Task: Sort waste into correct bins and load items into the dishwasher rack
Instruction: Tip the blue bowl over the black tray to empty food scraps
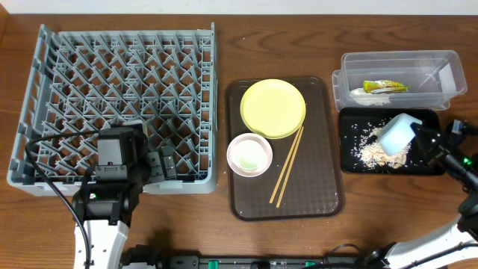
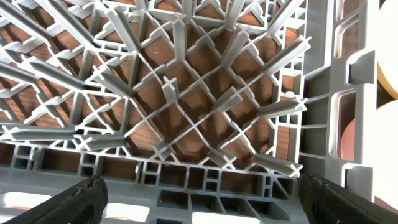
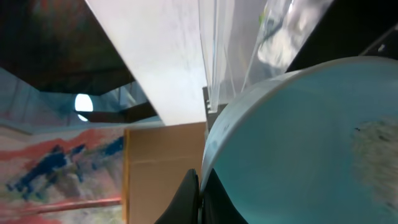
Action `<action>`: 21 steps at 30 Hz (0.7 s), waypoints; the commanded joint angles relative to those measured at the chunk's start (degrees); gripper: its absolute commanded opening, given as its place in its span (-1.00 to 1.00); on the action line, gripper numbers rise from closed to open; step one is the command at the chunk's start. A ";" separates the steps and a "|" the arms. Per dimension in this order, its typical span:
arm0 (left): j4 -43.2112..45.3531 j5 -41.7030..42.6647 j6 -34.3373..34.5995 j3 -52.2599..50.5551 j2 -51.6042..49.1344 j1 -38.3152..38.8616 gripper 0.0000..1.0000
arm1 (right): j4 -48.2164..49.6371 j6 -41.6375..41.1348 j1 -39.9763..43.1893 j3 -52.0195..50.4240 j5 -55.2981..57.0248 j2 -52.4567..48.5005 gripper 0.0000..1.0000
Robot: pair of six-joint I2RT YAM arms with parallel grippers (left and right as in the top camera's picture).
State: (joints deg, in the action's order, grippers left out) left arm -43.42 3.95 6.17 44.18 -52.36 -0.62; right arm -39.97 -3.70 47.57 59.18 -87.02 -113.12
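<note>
From overhead: grips the light blue bowl (image 1: 396, 134) at its rim with the right pincer (image 1: 422, 138), tipped over the black tray (image 1: 351, 161), where beige crumbs (image 1: 371, 152) already lie. Just behind that tray, the clear tub (image 1: 343, 86) with the snack wrapper (image 1: 385, 87) inside. Leaves the yellow plate (image 1: 272, 107), pinkish-white bowl (image 1: 249, 154) and chopsticks (image 1: 287, 164) on the brown serving tray (image 1: 328, 202), none yet in the grey rack (image 1: 112, 75). Hangs the left pincer (image 1: 160, 161) over the rack's near right corner.

From the left wrist: only pegs and grid of the rack (image 2: 186, 112) below; fingertips (image 2: 81, 199) spread wide, nothing between.

From the right wrist: two dark fingers (image 3: 186, 199) clamped on the bowl's (image 3: 298, 143) rim; a dusting of crumbs (image 3: 373, 143) inside; the tub's wall (image 3: 224, 50) close behind.

To empty well, probably: tip steeper, shake gently, stay over the tray's middle and clear of the tub, so nothing lands on the table (image 1: 358, 224) or in the wrong bin.
</note>
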 commanded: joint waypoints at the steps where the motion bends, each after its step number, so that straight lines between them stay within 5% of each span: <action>1: -0.04 0.13 0.33 1.14 -0.07 0.07 0.98 | -1.16 -0.98 -3.45 -0.15 -2.40 -0.39 -0.98; 11: -0.02 0.11 0.33 1.14 -0.07 0.07 0.98 | -1.51 -1.77 -10.10 -0.02 -2.40 1.51 -0.98; 21: 0.00 0.11 0.33 1.14 -0.07 0.07 0.98 | 1.01 -1.64 -3.96 0.50 -2.40 3.89 -0.98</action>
State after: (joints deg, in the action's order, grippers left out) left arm -43.42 3.95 6.17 44.18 -52.36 -0.62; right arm -39.11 -5.04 41.01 59.16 -87.44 -110.93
